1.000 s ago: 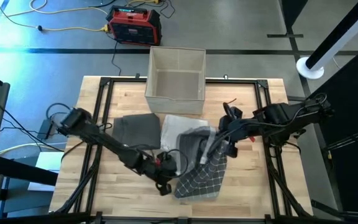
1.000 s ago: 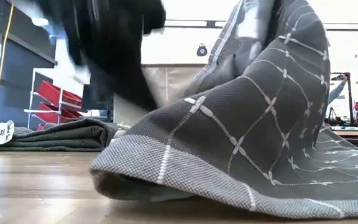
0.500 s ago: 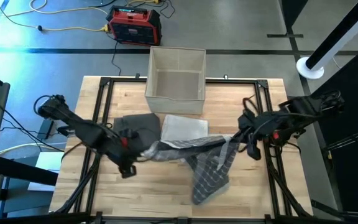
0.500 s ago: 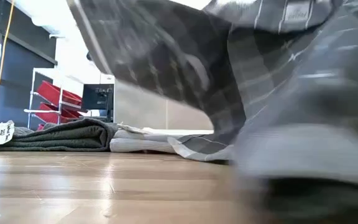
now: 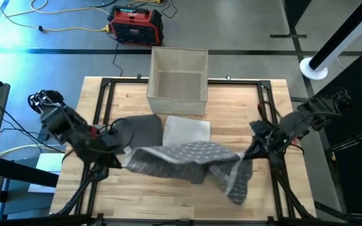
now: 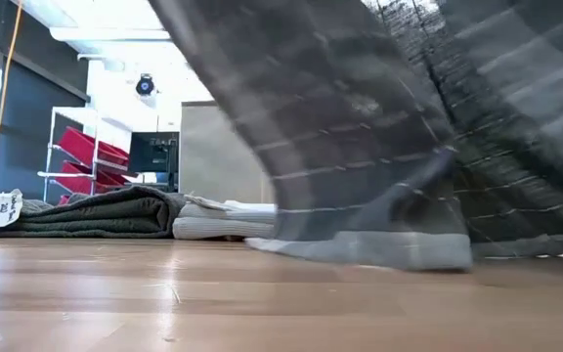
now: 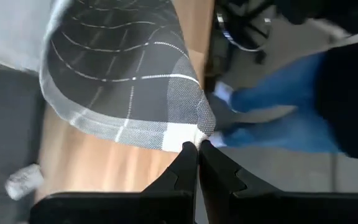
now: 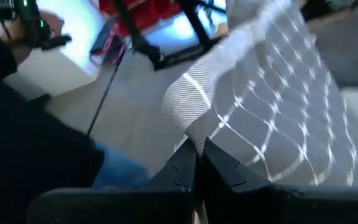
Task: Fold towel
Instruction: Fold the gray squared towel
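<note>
A dark grey towel with a white grid (image 5: 187, 160) is stretched between my two grippers over the middle of the table. Its lower edge (image 6: 379, 252) trails on the wood in the low view, and a drooping part (image 5: 234, 185) hangs toward the near right. My left gripper (image 5: 121, 155) is shut on the towel's left end. My right gripper (image 5: 247, 154) is shut on the right end. My left gripper pinches the towel's white-banded corner (image 7: 194, 132) between its two shut fingers, coming level from the table's left; the cloth spreads away from the fingers toward the right arm. My right gripper pinches another corner (image 8: 190, 127) between its shut fingers, from the table's right. The towel hangs below it, with its lower part on the table.
A folded dark grey towel (image 5: 137, 129) and a folded light grey towel (image 5: 186, 130) lie side by side behind the held one. An open beige box (image 5: 178, 72) stands at the far edge. A person in blue trousers (image 7: 272, 118) is beyond the table.
The grippers have drawn apart, still shut. The left went from the near middle toward the table's left edge and somewhat farther back; the right went toward the right edge. The towel, bunched in a heap between them before, is now spread out wide and partly lifted.
</note>
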### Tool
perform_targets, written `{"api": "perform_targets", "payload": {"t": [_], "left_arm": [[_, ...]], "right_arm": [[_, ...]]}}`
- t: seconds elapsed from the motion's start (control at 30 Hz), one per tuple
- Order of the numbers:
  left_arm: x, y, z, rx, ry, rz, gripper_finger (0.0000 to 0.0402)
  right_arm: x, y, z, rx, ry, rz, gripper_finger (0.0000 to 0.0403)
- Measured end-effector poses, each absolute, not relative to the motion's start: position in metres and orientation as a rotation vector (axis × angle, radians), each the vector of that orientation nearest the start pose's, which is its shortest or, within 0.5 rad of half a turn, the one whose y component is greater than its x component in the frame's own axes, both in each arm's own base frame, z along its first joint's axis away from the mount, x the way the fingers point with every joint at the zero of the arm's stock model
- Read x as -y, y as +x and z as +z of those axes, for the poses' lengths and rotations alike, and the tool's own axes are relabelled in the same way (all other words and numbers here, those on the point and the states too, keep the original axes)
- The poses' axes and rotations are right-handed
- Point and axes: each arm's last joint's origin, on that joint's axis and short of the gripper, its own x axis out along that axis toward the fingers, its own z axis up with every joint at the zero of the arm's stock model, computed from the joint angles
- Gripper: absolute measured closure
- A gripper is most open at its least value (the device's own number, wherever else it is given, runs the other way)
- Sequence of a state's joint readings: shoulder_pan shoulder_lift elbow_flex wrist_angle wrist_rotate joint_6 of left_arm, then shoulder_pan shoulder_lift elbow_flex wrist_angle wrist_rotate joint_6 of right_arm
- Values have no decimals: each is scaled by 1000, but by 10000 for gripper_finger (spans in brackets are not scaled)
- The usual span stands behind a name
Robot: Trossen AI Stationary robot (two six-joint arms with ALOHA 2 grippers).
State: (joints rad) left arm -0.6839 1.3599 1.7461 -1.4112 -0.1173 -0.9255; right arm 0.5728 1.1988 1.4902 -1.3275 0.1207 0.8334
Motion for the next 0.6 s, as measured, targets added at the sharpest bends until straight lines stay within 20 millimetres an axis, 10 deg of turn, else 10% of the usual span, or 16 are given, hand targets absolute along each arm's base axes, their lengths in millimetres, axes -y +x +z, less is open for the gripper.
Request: {"api": "perform_targets", "payload": {"t": [0.3,0.6], "left_arm": [[141,169,393,-1231,-385,37,401],[140,190,339,-1227,-285,108,401]], "right_arm": [[-94,170,328,-1209,303,-209,403],[-92,147,321,-1267,413,-330,403]]}}
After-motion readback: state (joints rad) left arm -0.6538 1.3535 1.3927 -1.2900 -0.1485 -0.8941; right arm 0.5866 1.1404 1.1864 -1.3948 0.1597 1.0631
